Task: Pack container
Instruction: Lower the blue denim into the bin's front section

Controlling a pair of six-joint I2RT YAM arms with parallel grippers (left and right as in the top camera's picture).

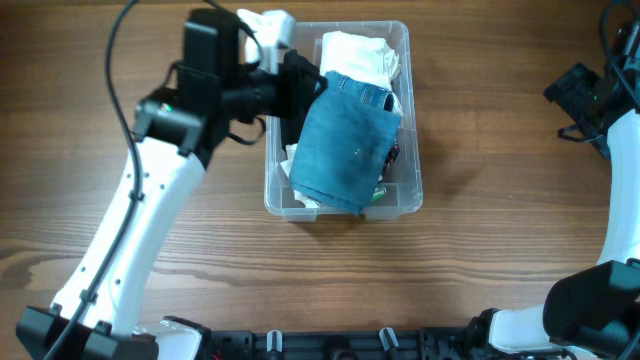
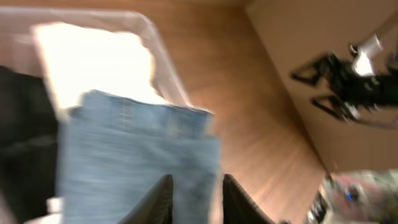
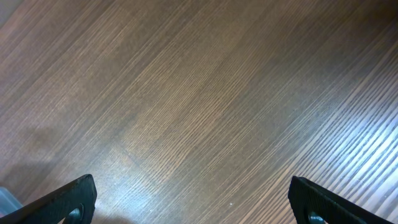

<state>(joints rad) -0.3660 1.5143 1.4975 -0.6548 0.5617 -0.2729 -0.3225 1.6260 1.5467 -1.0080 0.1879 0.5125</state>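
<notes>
The container (image 1: 411, 170) is clear plastic, pretty glossy, with smooth walls. Inside there's blue denim (image 1: 345, 145), matt with a coarse-ish weave, plus a soft white cloth (image 1: 355, 55). The bench (image 1: 500, 120) is wood grain with fine streaks and a slight sheen. The left arm (image 1: 140, 215) shell looks like smooth white plastic.

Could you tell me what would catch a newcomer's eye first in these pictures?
A folded blue denim garment lies on top in the clear container, white cloth at its far end. The left gripper reaches over the container's left wall to the denim; the right gripper hangs open above bare wood at the right.
</notes>
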